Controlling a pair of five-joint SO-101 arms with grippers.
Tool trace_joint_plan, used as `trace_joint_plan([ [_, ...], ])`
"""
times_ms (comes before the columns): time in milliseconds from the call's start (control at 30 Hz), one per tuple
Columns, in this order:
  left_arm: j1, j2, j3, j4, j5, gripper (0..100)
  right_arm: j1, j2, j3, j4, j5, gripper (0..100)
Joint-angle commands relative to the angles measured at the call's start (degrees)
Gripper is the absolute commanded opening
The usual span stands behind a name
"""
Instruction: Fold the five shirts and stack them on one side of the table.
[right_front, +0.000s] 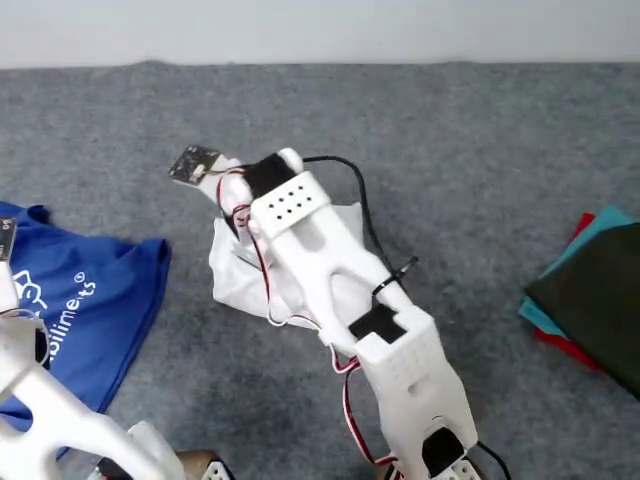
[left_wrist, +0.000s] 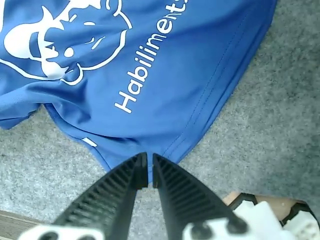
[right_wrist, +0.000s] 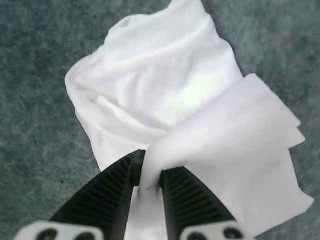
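Note:
A crumpled white shirt (right_wrist: 165, 95) lies on the grey table near the middle (right_front: 238, 278). My right gripper (right_wrist: 148, 172) is shut on a fold of it, and that arm stretches over the shirt from the near edge. A blue shirt with white print (left_wrist: 150, 65) lies spread at the left of the table (right_front: 100, 300). My left gripper (left_wrist: 149, 167) hangs above its hem with the jaws shut on nothing.
A stack of folded shirts (right_front: 590, 295), dark on top with teal and red beneath, sits at the right edge of the table. Bare grey table surface (right_front: 450, 150) runs along the back and between the white shirt and the stack.

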Motion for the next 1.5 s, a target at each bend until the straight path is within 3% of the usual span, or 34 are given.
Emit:
trace_joint_plan([
  [0, 0.18, -1.58, -0.04, 0.88, 0.44, 4, -2.51, 0.31, -5.1, -0.22, -0.26, 7.6],
  [167, 0.18, -1.58, -0.04, 0.88, 0.44, 4, -5.67, 0.84, -8.0, -0.22, -0.44, 25.5],
  [333, 0.18, -1.58, -0.04, 0.88, 0.44, 4, -6.55, 0.92, -13.36, 2.33, -0.26, 26.6],
  [433, 0.18, -1.58, -0.04, 0.88, 0.44, 4, -4.7, 1.27, -16.18, 7.6, -0.09, 19.9],
  [567, 0.26, -1.58, -0.04, 0.88, 0.44, 4, 0.84, 0.48, -13.63, 10.07, 2.11, 0.0],
  [867, 0.44, -1.58, -0.04, 0.7, 0.44, 4, 6.11, -3.12, 2.2, 9.89, 5.01, 1.0],
  [1033, 0.44, -1.58, -0.04, 0.62, 0.44, 4, -2.77, -0.66, 3.16, 9.19, 5.1, 1.0],
  [1200, 0.44, -1.58, 0.04, 0.53, 0.44, 4, -10.77, 2.24, 3.16, 1.36, 4.84, 1.0],
  [1467, 0.26, -1.58, 3.38, 0.44, 0.44, 4, -10.59, 1.54, 1.58, 0.75, 4.75, 1.0],
])
